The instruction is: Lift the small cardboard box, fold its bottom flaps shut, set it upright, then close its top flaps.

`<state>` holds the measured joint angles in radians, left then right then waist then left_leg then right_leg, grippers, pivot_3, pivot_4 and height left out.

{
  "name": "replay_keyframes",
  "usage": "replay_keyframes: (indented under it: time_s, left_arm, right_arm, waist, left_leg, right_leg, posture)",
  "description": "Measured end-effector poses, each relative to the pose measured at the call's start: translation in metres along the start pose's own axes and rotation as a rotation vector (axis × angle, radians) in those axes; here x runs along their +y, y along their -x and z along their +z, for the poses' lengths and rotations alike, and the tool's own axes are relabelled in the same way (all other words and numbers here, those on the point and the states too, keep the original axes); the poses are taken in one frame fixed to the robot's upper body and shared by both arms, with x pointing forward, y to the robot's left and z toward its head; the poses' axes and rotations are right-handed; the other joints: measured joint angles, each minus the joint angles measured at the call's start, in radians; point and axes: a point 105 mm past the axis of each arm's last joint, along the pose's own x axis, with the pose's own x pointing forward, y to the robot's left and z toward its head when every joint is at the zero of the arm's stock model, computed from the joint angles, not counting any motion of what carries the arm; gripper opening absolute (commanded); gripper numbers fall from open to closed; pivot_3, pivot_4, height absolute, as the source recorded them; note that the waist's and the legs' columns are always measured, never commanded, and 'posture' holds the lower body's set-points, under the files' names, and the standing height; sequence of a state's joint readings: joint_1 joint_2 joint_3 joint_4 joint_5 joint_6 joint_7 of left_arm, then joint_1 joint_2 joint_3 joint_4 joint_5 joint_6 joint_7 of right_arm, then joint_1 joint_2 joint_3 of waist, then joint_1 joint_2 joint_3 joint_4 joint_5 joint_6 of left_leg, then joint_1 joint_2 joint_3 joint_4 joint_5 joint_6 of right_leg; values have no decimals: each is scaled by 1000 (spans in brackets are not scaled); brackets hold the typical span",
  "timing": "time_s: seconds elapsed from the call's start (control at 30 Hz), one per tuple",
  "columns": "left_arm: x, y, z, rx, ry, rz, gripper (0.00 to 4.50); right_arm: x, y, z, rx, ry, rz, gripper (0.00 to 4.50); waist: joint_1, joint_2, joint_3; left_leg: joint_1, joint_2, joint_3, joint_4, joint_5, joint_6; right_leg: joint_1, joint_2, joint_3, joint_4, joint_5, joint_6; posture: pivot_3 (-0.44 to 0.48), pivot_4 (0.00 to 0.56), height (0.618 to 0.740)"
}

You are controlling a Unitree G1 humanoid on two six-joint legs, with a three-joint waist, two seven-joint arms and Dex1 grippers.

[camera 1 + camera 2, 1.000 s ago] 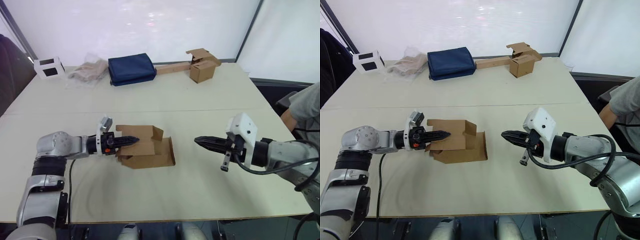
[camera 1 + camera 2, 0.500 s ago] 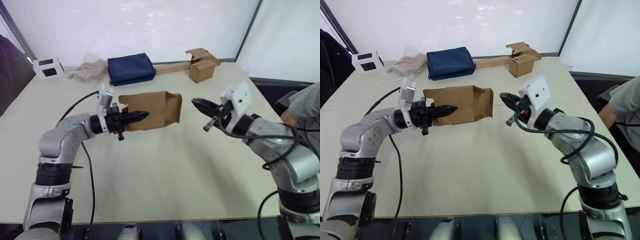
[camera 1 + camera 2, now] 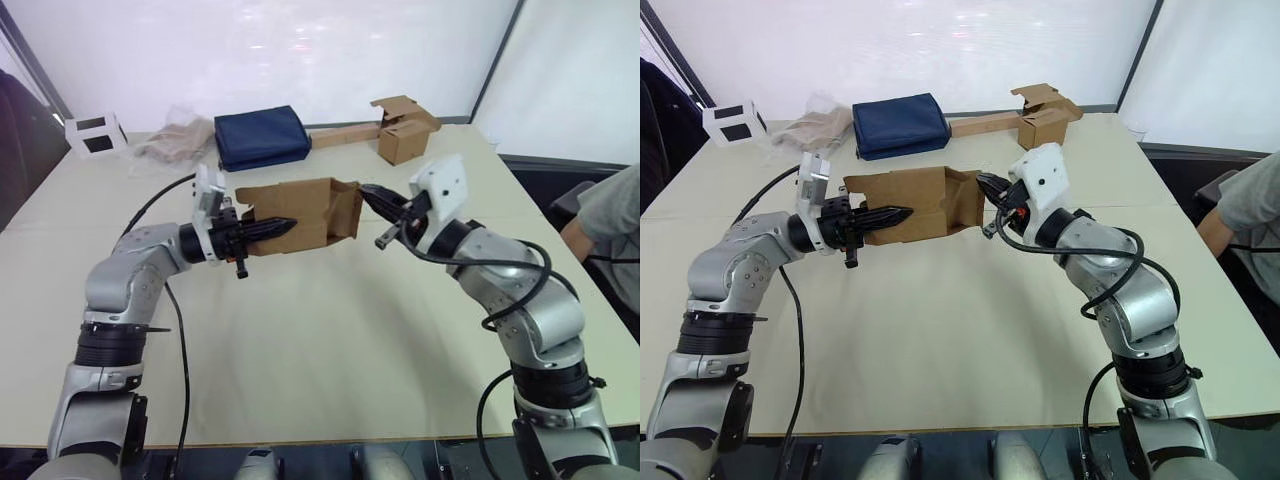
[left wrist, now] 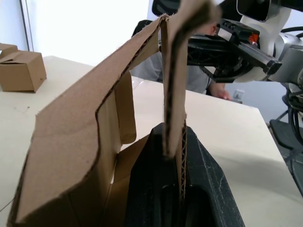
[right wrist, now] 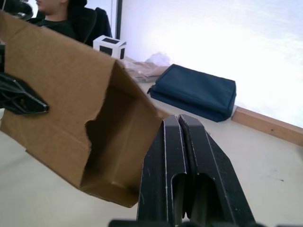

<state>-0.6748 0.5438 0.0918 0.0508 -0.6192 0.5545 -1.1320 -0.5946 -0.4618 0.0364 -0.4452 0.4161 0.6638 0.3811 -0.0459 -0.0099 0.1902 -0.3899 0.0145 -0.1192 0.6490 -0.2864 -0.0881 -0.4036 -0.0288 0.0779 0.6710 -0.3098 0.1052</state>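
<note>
Left gripper point(image 3: 283, 225) pinches the small cardboard box point(image 3: 300, 213) above the table point(image 3: 330, 330); right gripper point(image 3: 367, 191), pressed together, touches its flaps.

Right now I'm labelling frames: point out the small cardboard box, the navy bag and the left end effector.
small cardboard box point(image 3: 305, 205), left eye view, side panel.
navy bag point(image 3: 262, 137), left eye view, top face.
left end effector point(image 3: 283, 226), left eye view, fingertips.

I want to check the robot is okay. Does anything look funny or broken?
Nothing looks broken. The small cardboard box is up off the table, lying sideways, its wall pinched in the left gripper. The right gripper, fingers shut, sits at its open end, where the flaps hang loose.
</note>
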Motion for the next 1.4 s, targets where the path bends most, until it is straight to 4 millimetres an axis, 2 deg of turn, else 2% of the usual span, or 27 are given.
replay_keyframes:
  time_s: [0.67, 0.83, 1.1, 1.23, 1.4]
  left_arm:
    - [-4, -5, -6, 23, 27, -30, 25]
    - [-8, -10, 3, 8, 43, -61, 25]
    - [-14, -9, 7, 11, 125, -99, 25]
    - [-17, -5, 9, 35, 130, -112, 25]
    - [-19, 0, 8, 58, 141, -130, 25]
  right_arm:
    - [10, -5, 0, -9, -5, 41, 0]
    - [18, -7, -3, 5, 2, 87, 0]
    - [20, -6, -4, 9, 10, 97, 0]
    - [21, -7, -2, -5, 47, 104, 0]
    - [28, -3, -1, -18, 178, 175, 0]
  waist:
    - [0, 0, 0]
    - [0, 0, 0]
    - [-2, 0, 0]
    - [-2, 0, 0]
    - [-1, 0, 0]
  left_leg:
    - [0, 0, 0, 0, 0, 0]
    - [0, 0, 0, 0, 0, 0]
    - [0, 0, 0, 0, 0, 0]
    - [0, 0, 0, 0, 0, 0]
    - [0, 0, 0, 0, 0, 0]
  right_leg:
    - [0, 0, 0, 0, 0, 0]
    - [0, 0, 0, 0, 0, 0]
    - [0, 0, 0, 0, 0, 0]
    - [-1, 0, 0, 0, 0, 0]
    - [0, 0, 0, 0, 0, 0]
  posture:
    - [0, 150, 740]
    - [0, 150, 740]
    - [0, 150, 740]
    - [0, 150, 740]
    - [0, 150, 740]
